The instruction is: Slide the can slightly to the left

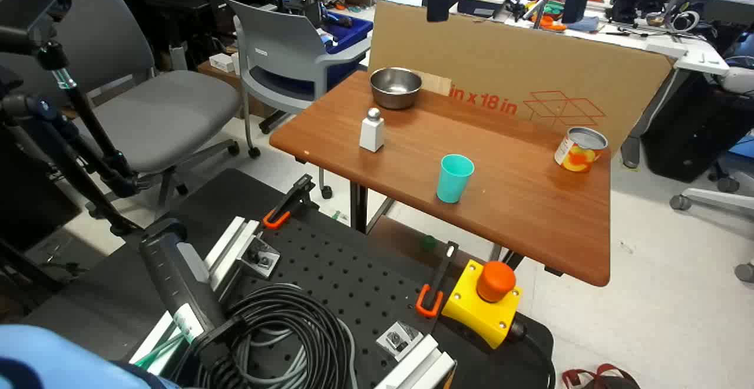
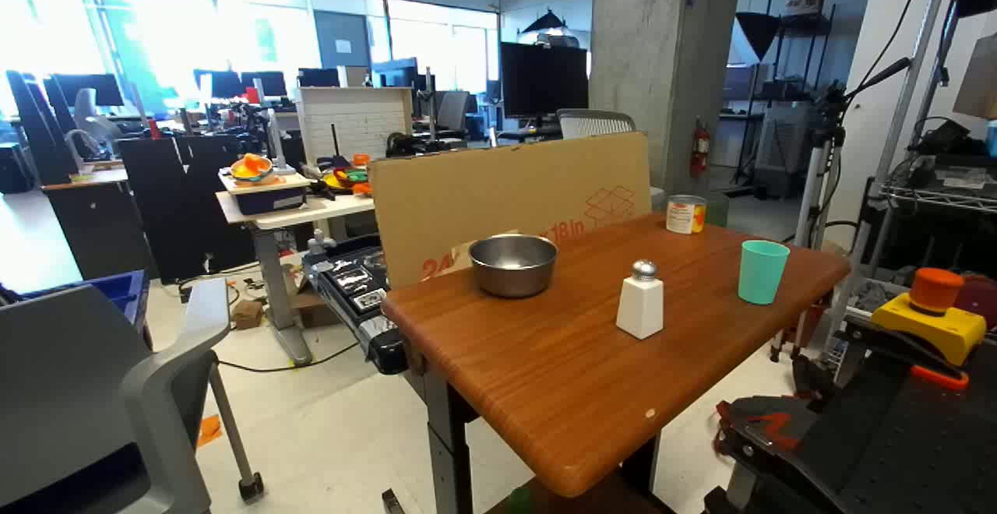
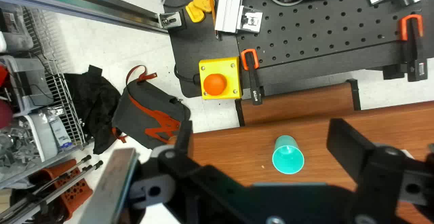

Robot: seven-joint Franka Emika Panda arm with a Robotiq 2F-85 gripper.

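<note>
The can [image 1: 580,150] stands upright near the table's edge, close to the cardboard. It has a silvery top and an orange-yellow label with a white panel. It also shows in an exterior view [image 2: 685,214] at the table's far corner. It is out of view in the wrist view. My gripper [image 3: 261,132] is open and empty, with its two black fingers wide apart. In an exterior view its fingertips [image 1: 505,17] hang in at the top edge, apart from the can. The wrist view looks down on the teal cup [image 3: 288,157] between the fingers, well below them.
The wooden table [image 1: 518,212] also bears the teal cup [image 1: 455,178], a white shaker [image 1: 371,132] and a steel bowl [image 1: 396,89]. A cardboard sheet [image 1: 500,59] stands along the table's far side. A yellow box with an orange button [image 1: 486,300] sits on the black base.
</note>
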